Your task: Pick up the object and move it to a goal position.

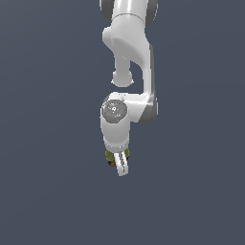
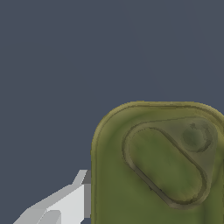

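Mostly hidden in the exterior view: the can (image 1: pixel 110 157), only an olive sliver with a speck of red and dark label peeping out beside the gripper (image 1: pixel 120 165), low in the middle of the frame. Blocked there by the white wrist housing and one pale finger (image 1: pixel 122 165) hanging in front. Second finger not to be made out from that side. Cut off in the wrist view too: can (image 2: pixel 162 168) filling the corner, running out of frame on two sides, olive-green top with rounded corners, a raised oblong rim and a small round dimple at one end. Label out of sight from above. One finger (image 2: pixel 65 204) just beside the can's edge, seemingly touching it, though hard to be sure at this angle; the opposite finger outside the picture. Whether clamped on the can or merely straddling it, cannot tell.

Flat, featureless slate-grey ground (image 1: pixel 48 191) everywhere, no edge, seam or wall to separate floor from backdrop, so contact between can and ground also unclear. Faint soft shading only.

Above, the arm (image 1: pixel 131 52) descending from the top edge, elbow bent, round grey joint cap (image 1: pixel 114 111) facing the camera.
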{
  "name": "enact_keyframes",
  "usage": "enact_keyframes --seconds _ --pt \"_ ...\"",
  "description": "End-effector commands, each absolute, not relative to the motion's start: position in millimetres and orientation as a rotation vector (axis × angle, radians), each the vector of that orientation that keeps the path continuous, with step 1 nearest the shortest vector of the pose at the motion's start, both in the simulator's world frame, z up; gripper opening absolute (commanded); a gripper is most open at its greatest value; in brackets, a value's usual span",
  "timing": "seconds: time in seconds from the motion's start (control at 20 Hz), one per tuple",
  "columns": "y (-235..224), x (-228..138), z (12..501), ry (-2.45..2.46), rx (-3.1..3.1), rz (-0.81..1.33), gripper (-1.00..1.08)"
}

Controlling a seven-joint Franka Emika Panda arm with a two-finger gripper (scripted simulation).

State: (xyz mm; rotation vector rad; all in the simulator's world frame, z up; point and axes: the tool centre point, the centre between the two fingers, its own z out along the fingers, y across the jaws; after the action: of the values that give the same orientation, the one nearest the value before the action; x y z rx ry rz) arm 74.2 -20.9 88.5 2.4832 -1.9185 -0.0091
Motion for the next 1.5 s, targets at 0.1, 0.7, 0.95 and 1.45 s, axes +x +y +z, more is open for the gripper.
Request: enact_keyframes --seconds 0.1,0.7,0.95,1.45 --pt "-22.3 67.0 123.6 -1.922 2.486 -0.003 -1.00" --pt "-27.6 32.8 253.8 -1.923 2.486 -0.003 -1.00" --pt "-29.6 21.5 301.5 -1.923 2.485 -0.002 -1.00" --pt "-30.8 11.2 353.9 -1.921 2.485 0.000 -1.00"
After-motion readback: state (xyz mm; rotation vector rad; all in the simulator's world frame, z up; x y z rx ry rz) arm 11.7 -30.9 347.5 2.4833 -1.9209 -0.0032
